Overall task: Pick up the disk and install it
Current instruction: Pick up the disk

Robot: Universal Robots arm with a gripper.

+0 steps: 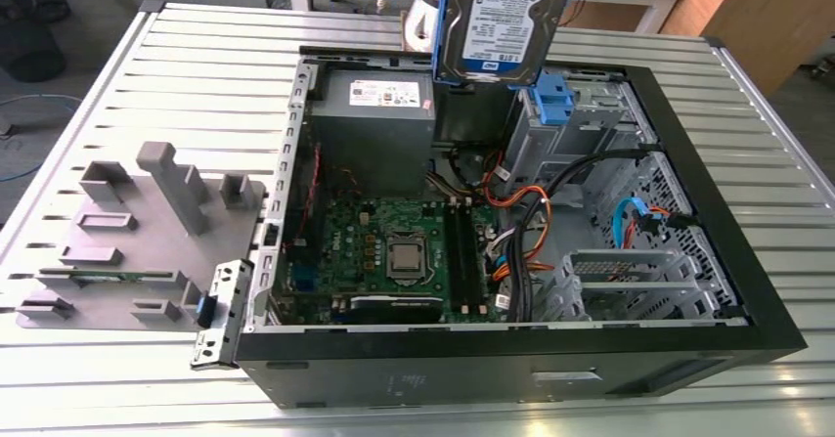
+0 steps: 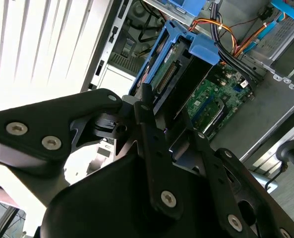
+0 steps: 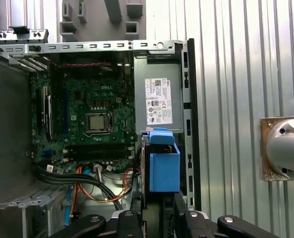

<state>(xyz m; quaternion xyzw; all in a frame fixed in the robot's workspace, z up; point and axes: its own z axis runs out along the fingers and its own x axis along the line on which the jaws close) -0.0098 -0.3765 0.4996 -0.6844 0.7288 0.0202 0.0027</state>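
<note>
Fig.: gripper clenched on the hard disk. Disk held upright, clear above the open PC case, approx. over the gap btwn power supply & blue-latched drive cage. Edge-down hold prob. lets its blue rails meet the bay.

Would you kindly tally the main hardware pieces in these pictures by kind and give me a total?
disk, up above the open case: 1
power-supply box: 1
motherboard: 1
computer case: 1
grey fixture plate beside the case: 1
Total: 5
</note>
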